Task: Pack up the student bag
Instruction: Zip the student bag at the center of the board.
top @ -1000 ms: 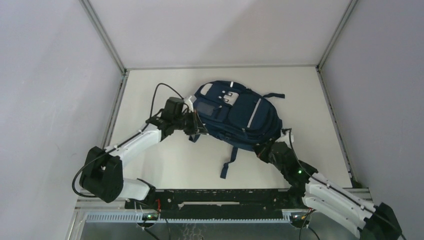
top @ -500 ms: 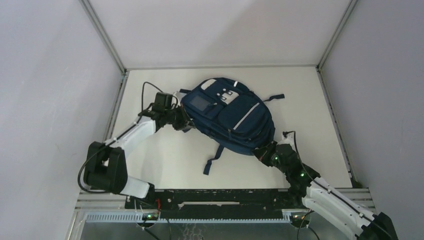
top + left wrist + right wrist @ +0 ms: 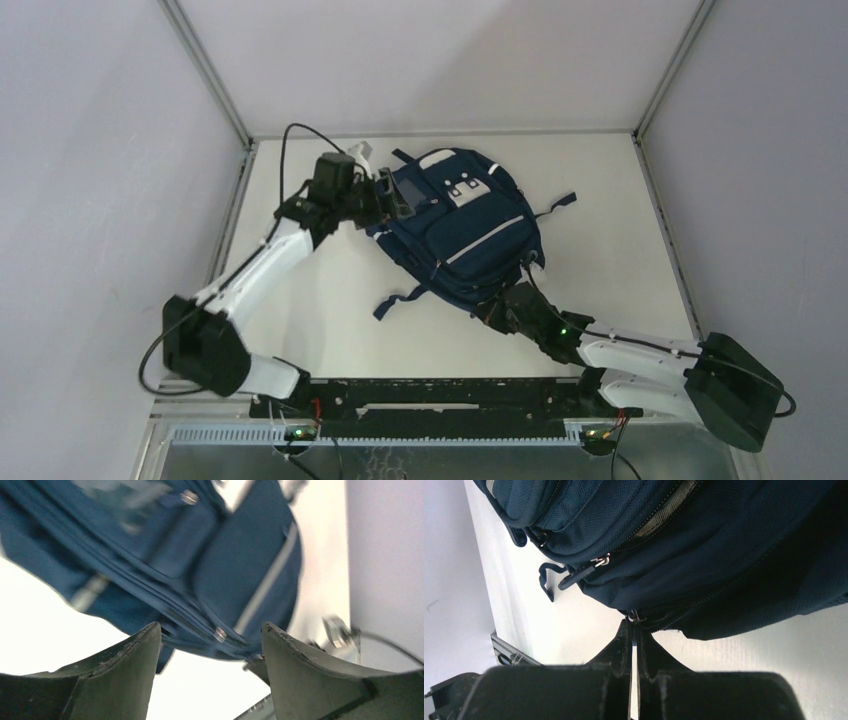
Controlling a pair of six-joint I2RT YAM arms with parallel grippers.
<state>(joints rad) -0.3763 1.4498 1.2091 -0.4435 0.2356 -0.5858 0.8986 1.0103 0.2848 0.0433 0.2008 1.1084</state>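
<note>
Left pincer (image 3: 211, 630) spread, right pincer (image 3: 633, 626) clamped

White table (image 3: 322, 322) between grey walls (image 3: 100, 150)

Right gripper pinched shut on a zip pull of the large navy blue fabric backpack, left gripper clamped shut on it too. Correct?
No. The left gripper is open: the left wrist view shows its fingers wide apart, gripping nothing, the large navy blue fabric backpack beyond them. The right gripper is shut on the zip pull, as stated.
</note>
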